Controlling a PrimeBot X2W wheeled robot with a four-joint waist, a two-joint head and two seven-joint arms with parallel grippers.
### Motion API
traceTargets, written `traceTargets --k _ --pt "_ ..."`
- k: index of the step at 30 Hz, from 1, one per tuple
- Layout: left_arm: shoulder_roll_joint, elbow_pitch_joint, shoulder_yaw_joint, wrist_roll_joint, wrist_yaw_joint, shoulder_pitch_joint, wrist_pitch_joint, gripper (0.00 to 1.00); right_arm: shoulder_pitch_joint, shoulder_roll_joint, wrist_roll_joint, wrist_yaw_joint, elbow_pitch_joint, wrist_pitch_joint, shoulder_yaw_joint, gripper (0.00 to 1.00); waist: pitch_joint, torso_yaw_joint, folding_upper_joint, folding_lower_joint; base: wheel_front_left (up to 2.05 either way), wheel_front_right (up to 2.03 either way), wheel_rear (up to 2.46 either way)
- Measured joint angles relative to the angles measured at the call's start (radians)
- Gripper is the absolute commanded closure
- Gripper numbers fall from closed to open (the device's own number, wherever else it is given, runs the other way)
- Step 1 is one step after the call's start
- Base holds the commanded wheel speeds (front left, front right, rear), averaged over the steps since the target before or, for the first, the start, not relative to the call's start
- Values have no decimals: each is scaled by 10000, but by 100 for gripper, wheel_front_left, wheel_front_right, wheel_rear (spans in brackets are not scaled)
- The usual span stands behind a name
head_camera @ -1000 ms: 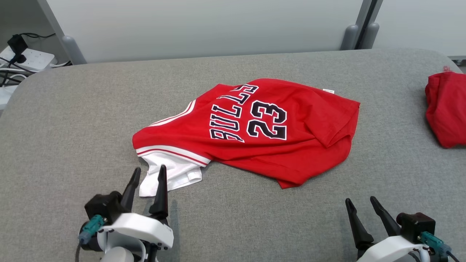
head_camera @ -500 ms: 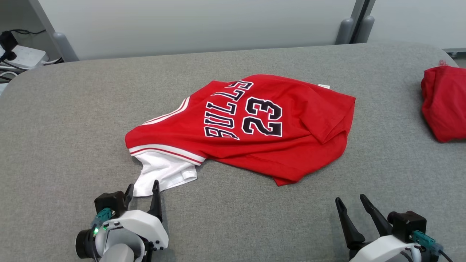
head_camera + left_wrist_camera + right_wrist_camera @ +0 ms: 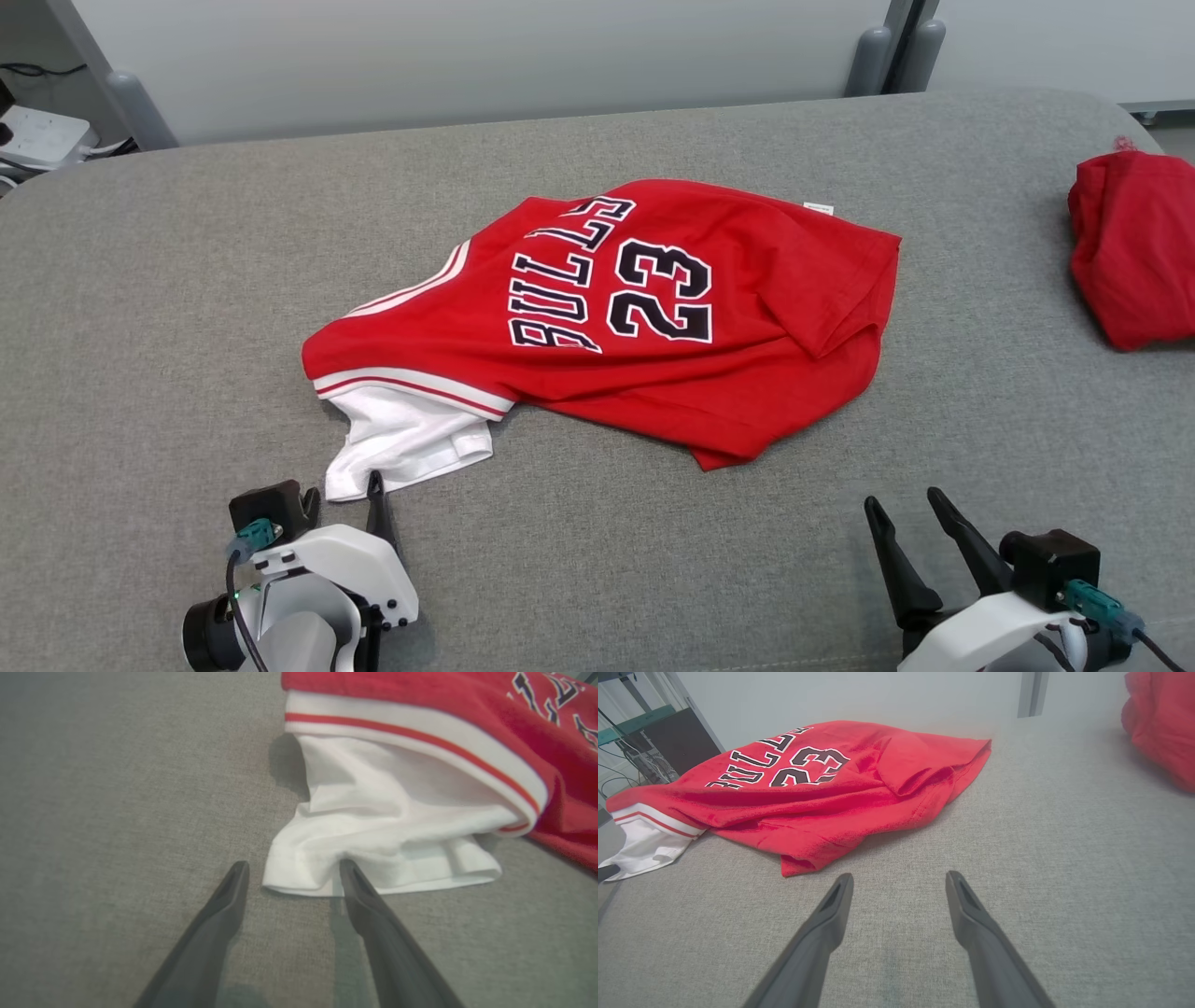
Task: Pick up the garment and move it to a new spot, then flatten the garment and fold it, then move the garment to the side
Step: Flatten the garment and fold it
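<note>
Left pincer [image 3: 293,863] agape at garment [image 3: 397,812] corner

So the whole setup is one big grey fabric-covered table [image 3: 187,280] with rounded corners, and way over at its right edge there's a crumpled red cloth bundle [image 3: 1134,247] just lying there. Behind the table is a plain pale wall panel [image 3: 467,65] with a couple of grey rounded posts [image 3: 870,58] at the seam and another slanted post [image 3: 131,107] off to the left. There's also a white power strip [image 3: 42,135] with cables [image 3: 21,67] tucked in the back left corner.
</note>
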Motion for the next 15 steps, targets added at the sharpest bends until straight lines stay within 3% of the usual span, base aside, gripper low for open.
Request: traceTargets --k 2,3,4,10,15 --pt "-2 -73 -2 17 -119 0 0 0 0 -27 4 0 13 0 82 0 -23 26 0 0 0 0 0" --pt "-2 -134 0 17 -219 0 0 57 0 -38 12 0 19 0 159 0 -38 43 0 0 0 0 0" --pt "-2 -228 -2 23 -318 1 0 100 0 -56 77 0 31 0 253 0 -51 64 0 0 0 0 0" --pt "-2 -1429 -23 109 -761 33 -2 100 -171 -33 648 0 297 0 725 0 -150 272 0 0 0 0 0" --pt "-2 -2905 38 313 -867 131 -19 100 -734 203 1356 0 759 0 1344 0 -126 540 0 0 0 0 0"
